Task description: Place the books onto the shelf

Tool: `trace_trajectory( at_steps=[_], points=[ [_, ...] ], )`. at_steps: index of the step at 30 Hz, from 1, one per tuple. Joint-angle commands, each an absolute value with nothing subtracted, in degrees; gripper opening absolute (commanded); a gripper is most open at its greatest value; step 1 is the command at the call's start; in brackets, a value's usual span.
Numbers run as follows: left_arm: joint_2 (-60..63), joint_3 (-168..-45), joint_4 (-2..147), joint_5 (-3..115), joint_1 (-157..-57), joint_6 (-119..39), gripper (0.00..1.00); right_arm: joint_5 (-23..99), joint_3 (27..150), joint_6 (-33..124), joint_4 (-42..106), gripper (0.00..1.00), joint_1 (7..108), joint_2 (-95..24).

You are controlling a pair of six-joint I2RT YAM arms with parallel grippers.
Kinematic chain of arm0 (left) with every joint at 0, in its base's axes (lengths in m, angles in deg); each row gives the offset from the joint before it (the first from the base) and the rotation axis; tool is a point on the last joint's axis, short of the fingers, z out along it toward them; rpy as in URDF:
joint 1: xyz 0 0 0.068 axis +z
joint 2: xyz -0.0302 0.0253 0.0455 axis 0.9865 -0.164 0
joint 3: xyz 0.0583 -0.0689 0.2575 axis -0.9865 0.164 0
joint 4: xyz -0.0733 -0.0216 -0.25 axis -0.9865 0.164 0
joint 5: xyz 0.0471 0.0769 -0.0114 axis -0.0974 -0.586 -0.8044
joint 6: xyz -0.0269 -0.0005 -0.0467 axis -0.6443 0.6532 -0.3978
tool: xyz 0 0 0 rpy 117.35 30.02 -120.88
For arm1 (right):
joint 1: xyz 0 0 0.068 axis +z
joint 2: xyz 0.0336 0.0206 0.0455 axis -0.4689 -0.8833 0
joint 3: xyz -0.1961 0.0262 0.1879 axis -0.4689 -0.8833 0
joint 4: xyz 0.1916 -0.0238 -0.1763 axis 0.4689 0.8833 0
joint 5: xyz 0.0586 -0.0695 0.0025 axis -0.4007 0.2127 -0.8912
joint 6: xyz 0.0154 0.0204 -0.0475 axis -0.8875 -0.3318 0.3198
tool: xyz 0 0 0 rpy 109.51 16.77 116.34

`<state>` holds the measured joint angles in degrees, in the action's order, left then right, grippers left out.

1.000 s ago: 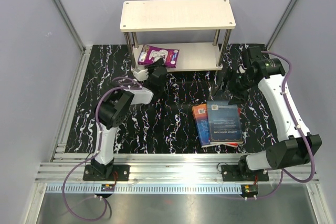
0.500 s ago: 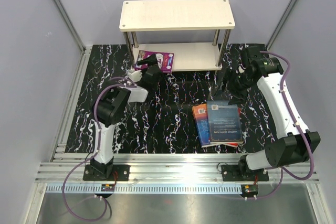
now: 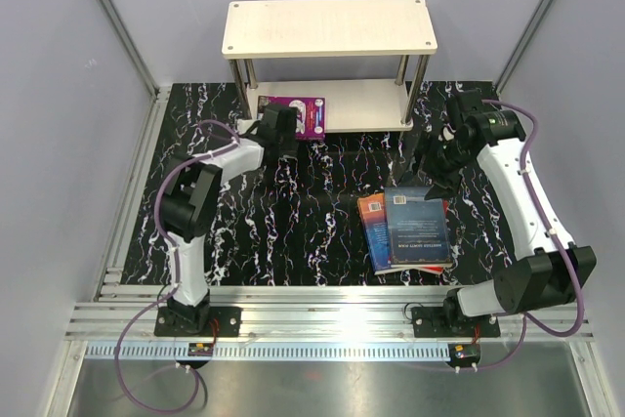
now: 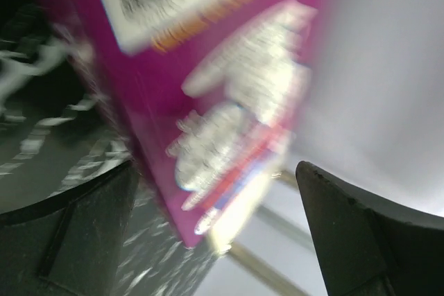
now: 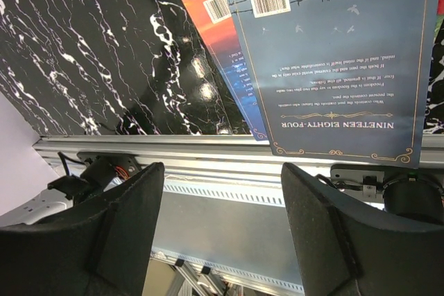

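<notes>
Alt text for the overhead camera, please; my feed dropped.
A purple book lies on the lower board of the shelf, with the left gripper open in front of it. The other books lie stacked on the black marbled mat, the right gripper open by their far edge.

The overhead view is bright and evenly lit from above, with soft shadow beneath the shelf [image 3: 330, 26], a pale sheen on the aluminium rail [image 3: 322, 324] at the near edge, and everything in focus. The left wrist view is badly blurred: the purple book [image 4: 208, 102] fills it as smeared streaks, its print unreadable, against a washed-out pale background. The right wrist view is crisp, with legible lettering on the blue book [image 5: 333, 53], small glare spots on the glossy tabletop [image 5: 83, 53], and dark, slightly soft fingers [image 5: 118, 233] along the bottom.
</notes>
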<state>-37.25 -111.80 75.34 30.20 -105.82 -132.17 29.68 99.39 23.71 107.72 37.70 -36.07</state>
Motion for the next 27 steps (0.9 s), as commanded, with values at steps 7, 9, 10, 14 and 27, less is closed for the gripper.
trace_trajectory(
  at_steps=[7,9,10,14,27],
  points=[
    [-35.2,-111.3,83.0,47.7,-101.7,-126.0,0.99,28.9,98.1,24.0,107.2,0.76,38.1,-33.3],
    [-34.0,-110.8,83.0,47.6,-101.7,-124.9,0.99,28.9,97.7,24.0,107.1,0.76,38.2,-33.1],
    [-33.8,-111.0,83.1,47.4,-101.7,-124.4,0.99,29.0,97.6,24.2,107.1,0.75,38.2,-33.2],
    [-33.5,-112.5,81.8,47.7,-102.1,-123.0,0.86,29.0,97.6,24.2,106.8,0.75,38.2,-33.3],
    [-32.0,-114.7,85.7,46.3,-101.9,-116.4,0.00,30.1,98.4,24.8,106.5,0.74,38.2,-34.8]
  ],
)
